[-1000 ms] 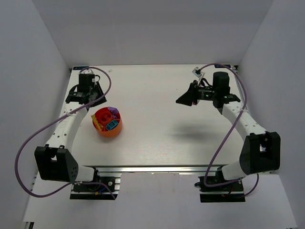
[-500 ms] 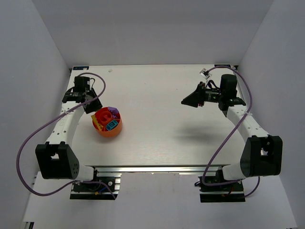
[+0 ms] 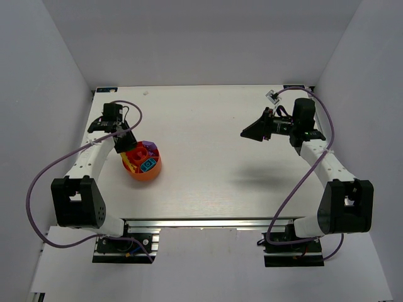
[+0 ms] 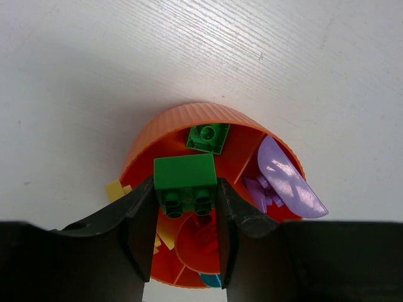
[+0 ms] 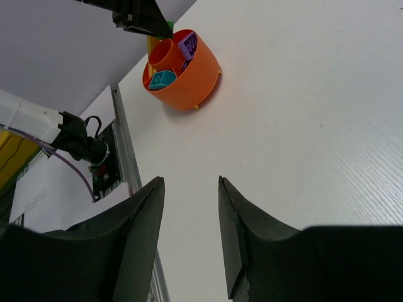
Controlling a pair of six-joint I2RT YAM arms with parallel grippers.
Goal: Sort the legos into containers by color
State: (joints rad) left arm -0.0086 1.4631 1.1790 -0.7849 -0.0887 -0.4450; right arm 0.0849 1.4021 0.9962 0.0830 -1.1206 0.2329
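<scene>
The left tool is clenched on a green lego, studs pointing towards the wrist camera, and holds it just above the orange bowl. This bowl stands on the left part of the white desk. A second green lego lies inside it against the far wall, with purple pieces at the right side and a teal lego towards the near side. A smaller red bowl sits inside the orange one. A yellow lego shows at the bowl's left rim. The right tool is released, its two fingers spread with nothing between them, raised over the right part of the desk, well apart from the bowl.
</scene>
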